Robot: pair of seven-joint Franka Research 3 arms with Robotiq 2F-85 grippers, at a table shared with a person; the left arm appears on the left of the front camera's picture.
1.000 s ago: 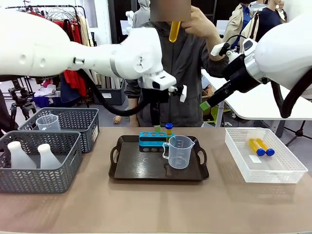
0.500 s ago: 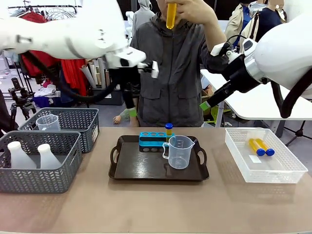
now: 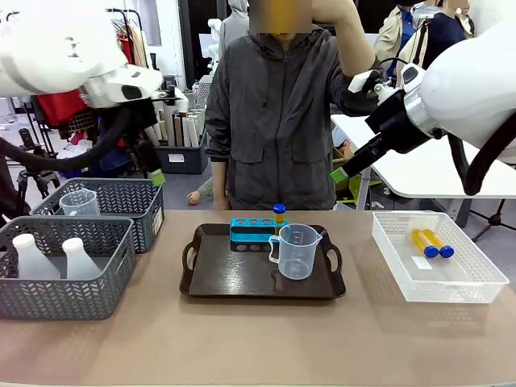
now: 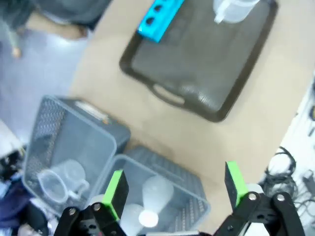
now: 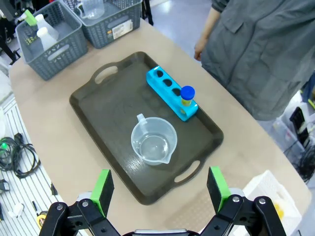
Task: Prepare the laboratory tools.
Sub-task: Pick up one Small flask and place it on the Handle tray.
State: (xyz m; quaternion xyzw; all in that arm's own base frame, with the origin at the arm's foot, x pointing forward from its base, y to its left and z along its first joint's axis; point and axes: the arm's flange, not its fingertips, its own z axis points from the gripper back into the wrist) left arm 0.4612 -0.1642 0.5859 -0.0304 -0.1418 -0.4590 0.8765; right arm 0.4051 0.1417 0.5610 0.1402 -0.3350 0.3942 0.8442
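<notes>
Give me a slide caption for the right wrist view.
Open right gripper over a tray holding a beaker and blue rack.

Bright, even indoor light falls from overhead across the table (image 3: 258, 347), leaving only soft, short shadows under the dark tray (image 3: 234, 278) and the grey baskets (image 3: 68, 298). The white arm (image 3: 48, 48) at the upper left of the front view is nearly washed out (little surface detail survives on it), and the clear beaker (image 3: 297, 251) carries small highlights. Otherwise the front view is sharp. The left wrist view is smeared by motion blur: tray, baskets and floor (image 4: 44, 54) all look soft. The right wrist view is crisp, with a faint sheen on the tray and wide-angle bending of the table edge toward the corners.
</notes>
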